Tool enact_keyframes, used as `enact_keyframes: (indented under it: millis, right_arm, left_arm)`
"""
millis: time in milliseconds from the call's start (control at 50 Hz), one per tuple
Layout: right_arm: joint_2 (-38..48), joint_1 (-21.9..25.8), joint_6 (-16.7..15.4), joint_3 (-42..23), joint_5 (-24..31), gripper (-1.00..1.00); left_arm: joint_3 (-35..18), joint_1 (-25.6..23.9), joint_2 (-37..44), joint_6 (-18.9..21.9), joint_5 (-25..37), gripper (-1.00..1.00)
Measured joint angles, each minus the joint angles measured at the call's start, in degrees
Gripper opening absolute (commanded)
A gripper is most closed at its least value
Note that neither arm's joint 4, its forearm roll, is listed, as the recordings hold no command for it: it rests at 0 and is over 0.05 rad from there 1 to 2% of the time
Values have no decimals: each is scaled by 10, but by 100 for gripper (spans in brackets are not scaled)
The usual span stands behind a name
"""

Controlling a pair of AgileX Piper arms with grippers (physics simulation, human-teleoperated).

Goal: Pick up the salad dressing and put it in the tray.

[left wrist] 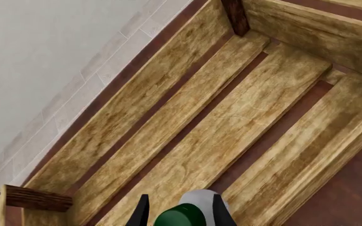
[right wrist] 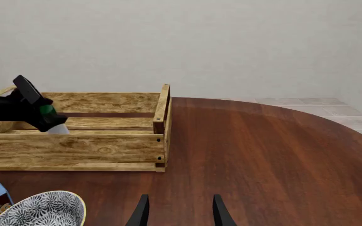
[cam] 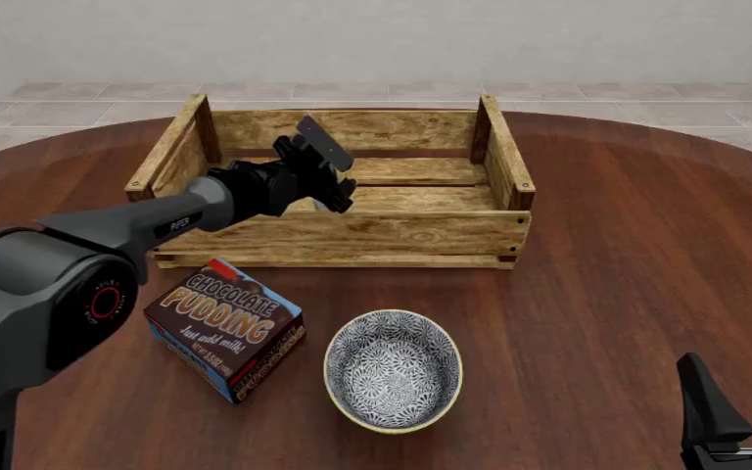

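Salad dressing (left wrist: pixel 197 209): pale bottle with green cap, clamped between the left gripper (left wrist: pixel 178 213) fingers, held over the slatted floor inside the tray (left wrist: pixel 187 117), above its left half in the front view. In the right wrist view the bottle (right wrist: pixel 56 127) hangs cap-up, its white body dipping below the tray's near wall (right wrist: pixel 74 148) top edge; can't tell if it touches the floor. Front view: left gripper (cam: pixel 328 186) is over the tray (cam: pixel 402 235), bottle mostly hidden by the jaws. Arm link carries small white lettering, not legible. In front of the tray: box (cam: pixel 226 328) reading "CHOCOLATE PUDDING", smaller print "just add milk", and beside it a patterned bowl (cam: pixel 394 369). Right gripper (cam: pixel 739 411) low at the table's (cam: pixel 611 294) near right edge, jaws apart, holding nothing.
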Motion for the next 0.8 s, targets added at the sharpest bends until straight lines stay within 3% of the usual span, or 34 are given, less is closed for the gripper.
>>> enact_keyframes:
  millis: [800]
  right_arm:
    - [0, 0, 0, 0, 0, 100]
  left_arm:
    - [56, -9, -88, -8, -7, 100]
